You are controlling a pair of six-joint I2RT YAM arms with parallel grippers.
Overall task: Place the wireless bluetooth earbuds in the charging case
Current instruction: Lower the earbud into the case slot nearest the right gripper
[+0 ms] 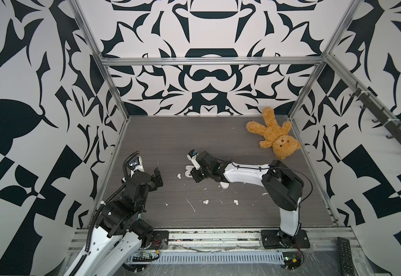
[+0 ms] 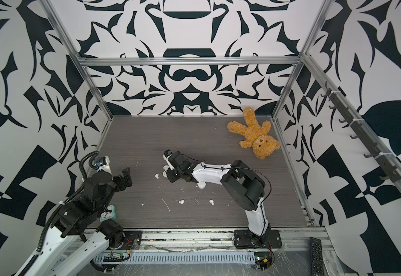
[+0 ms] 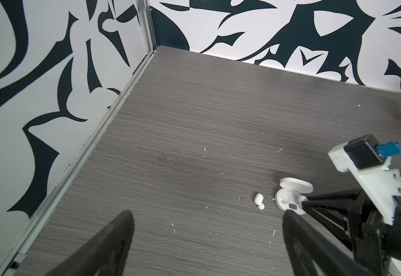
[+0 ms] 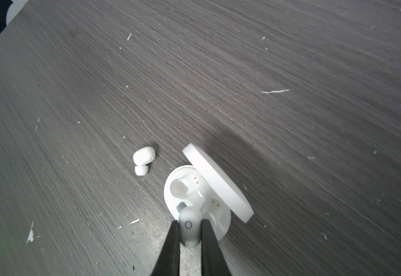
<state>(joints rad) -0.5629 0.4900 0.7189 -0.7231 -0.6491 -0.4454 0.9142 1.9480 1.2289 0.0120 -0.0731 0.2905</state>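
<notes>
Pinched between the almost closed jaws of the right gripper, a held earbud is hanging over the near rim of the open charging case, which is sitting around the middle of the surface; the step in hand is looking like the insertion itself, with the bud hovering at a socket but, as far as the wrist view is showing, not yet seated; the far socket is lying empty with its gold contacts showing, and the lid is standing up on the case's far side; the next move is probably calling for a small, straight lowering with the bud's tip turned to match the socket, then a release that is not dragging the light case along; a loose earbud is lying just left of the case, near enough for a sideways sweep to knock it; a nearer earbud and a right-hand earbud are waiting well apart toward the near edge, and a second case is peeking out from under the right forearm; the left gripper is standing wide open and empty by the left wall, well clear; open room is lying far and left of the case, while the teddy bear is filling only the far right corner.
</notes>
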